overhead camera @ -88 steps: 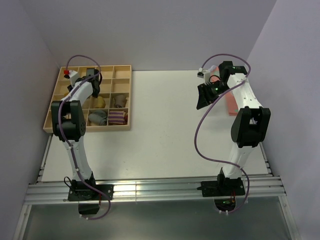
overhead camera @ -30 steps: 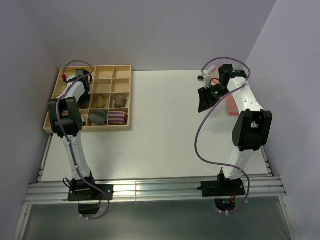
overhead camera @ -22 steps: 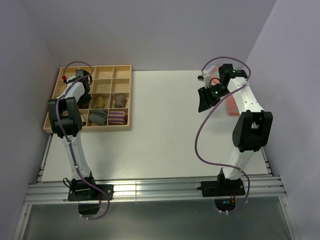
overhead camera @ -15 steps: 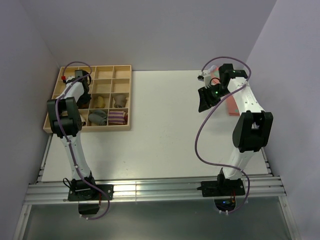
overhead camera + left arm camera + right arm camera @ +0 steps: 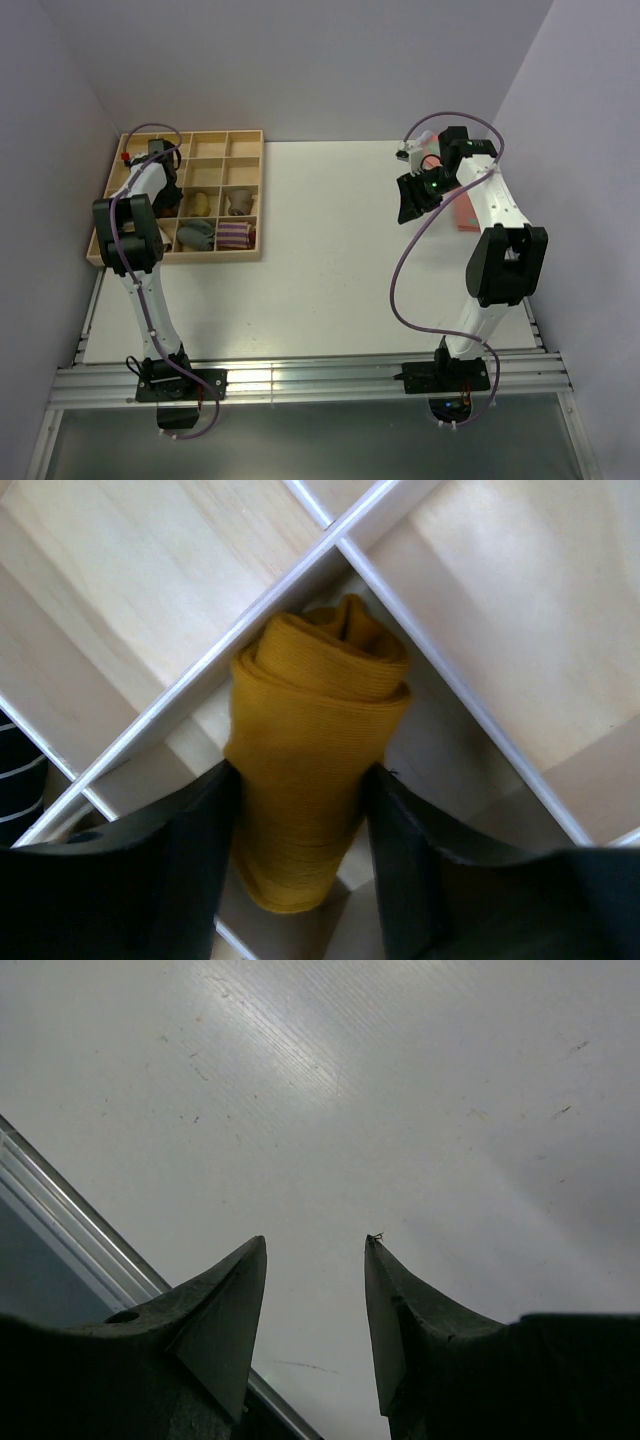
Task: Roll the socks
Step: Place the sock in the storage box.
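The mustard-orange sock (image 5: 318,740) is a tight roll, standing in a corner of a compartment of the wooden tray (image 5: 470,710). My left gripper (image 5: 300,780) is opening around the roll, one black finger on each side. Its dark cuff does not show. In the top view the left gripper (image 5: 157,152) is over the tray's (image 5: 176,258) back left compartments, and the wrist hides the sock. My right gripper (image 5: 313,1242) is open and empty above the bare white table; in the top view it (image 5: 408,200) hangs at the back right.
The tray holds other bundles: grey (image 5: 196,234), striped (image 5: 234,235), beige (image 5: 201,203) and grey-brown (image 5: 238,202). A flat pink thing (image 5: 462,206) lies by the table's right edge beside the right arm. Something dark with white stripes (image 5: 15,780) shows at the left wrist view's left edge.
My left gripper has moved down into the tray. The right arm has barely moved.
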### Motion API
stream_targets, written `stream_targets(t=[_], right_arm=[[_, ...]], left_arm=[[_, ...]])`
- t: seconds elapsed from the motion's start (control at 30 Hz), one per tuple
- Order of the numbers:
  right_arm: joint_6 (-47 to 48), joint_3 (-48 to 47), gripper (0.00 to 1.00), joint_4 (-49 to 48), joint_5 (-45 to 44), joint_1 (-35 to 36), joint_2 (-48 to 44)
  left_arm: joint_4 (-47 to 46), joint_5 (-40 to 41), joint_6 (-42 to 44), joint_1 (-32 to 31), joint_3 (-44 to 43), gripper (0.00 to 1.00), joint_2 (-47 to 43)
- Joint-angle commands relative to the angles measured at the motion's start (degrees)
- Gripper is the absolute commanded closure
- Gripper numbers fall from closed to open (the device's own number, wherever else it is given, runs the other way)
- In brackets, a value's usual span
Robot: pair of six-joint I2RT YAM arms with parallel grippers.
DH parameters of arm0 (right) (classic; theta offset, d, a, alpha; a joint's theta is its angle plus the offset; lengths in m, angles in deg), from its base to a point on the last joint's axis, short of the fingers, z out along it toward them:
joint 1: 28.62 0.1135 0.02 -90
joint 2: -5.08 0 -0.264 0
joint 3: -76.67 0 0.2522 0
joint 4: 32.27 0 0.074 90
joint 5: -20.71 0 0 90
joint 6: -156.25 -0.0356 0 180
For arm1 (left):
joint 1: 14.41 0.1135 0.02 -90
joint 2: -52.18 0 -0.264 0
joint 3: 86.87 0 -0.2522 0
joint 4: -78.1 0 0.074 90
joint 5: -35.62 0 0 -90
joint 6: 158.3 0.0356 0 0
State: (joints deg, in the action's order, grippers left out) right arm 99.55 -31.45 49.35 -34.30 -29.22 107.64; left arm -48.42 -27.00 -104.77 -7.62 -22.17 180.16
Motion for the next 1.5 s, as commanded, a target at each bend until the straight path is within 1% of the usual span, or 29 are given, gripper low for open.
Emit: stream_targets(t=[0.0,0.1,0.47,0.7,0.97,1.07,1.33,1.47], right_arm=[[0.45,0.15,0.49,0.17,-0.35,0.34,-3.86],[0.54,0.24,0.49,0.09,-0.44,0.34,-4.13],[0.63,-0.12,0.49,0.35,0.09,0.34,-3.95],[0.54,-1.17,0.49,0.88,0.35,0.34,-3.86],[0.28,-1.43,0.49,0.96,0.35,0.34,-3.86],[0.19,-1.43,0.49,1.05,0.26,1.83,-3.86],[0.28,-1.52,0.49,1.23,0.44,2.27,-3.95],[0.54,-1.17,0.49,1.05,0.61,2.62,-4.21]], left_arm=[[5.62,-6.64,-0.80,-1.86,-0.41,0.37,-0.19],[6.59,-5.85,-0.97,-1.86,-1.47,0.36,-0.28],[7.56,-5.32,-1.24,-1.95,-3.40,0.35,-2.39],[6.07,-5.75,-0.80,-1.95,-3.14,0.34,-5.02],[7.56,-5.40,-0.62,-1.86,-5.78,0.32,-4.32],[8.35,-4.70,-0.80,-1.86,-6.74,0.32,-4.41],[9.14,-4.00,-0.71,-1.78,-6.13,0.32,-6.60],[8.97,-4.00,-1.41,-1.86,-5.34,0.32,-9.06]])
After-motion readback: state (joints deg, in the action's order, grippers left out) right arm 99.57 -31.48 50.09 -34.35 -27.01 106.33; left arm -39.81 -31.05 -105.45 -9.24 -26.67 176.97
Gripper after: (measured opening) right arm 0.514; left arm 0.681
